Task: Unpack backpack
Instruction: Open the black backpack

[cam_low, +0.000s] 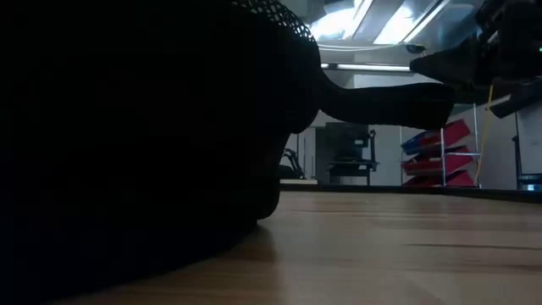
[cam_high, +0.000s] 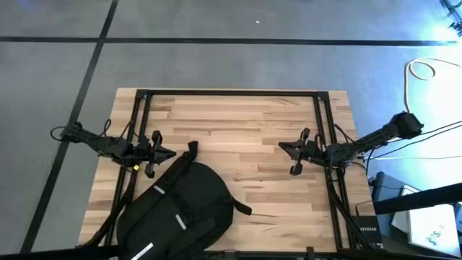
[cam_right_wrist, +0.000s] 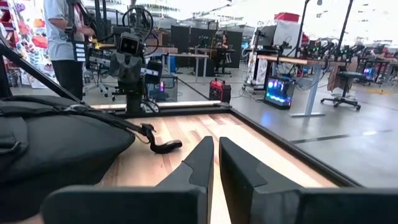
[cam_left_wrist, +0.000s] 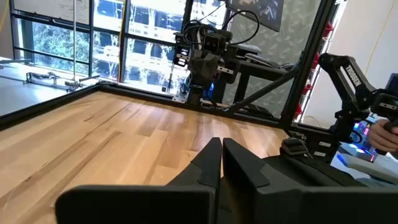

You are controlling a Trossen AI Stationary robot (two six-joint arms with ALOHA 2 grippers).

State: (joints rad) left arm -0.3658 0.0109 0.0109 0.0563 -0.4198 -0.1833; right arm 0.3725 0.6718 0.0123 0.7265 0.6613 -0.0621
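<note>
The black backpack (cam_high: 177,209) lies flat at the table's near left, with grey-white strips on its upper side. It fills the left of the low view (cam_low: 127,127) and shows at the side of the right wrist view (cam_right_wrist: 56,149). One strap end (cam_right_wrist: 163,147) trails onto the wood. My left gripper (cam_high: 172,152) hovers level just beyond the backpack's far end, shut and with nothing in it (cam_left_wrist: 221,152). My right gripper (cam_high: 281,146) hangs level over the table's right half, pointing toward the backpack, shut and with nothing in it (cam_right_wrist: 216,149).
A black metal frame (cam_high: 231,92) runs along the table's far edge and down both sides. Bare wood (cam_high: 245,123) lies between the two grippers and beyond them. A person (cam_right_wrist: 65,37) stands past the table's left side; a hand (cam_left_wrist: 385,130) shows past its right side.
</note>
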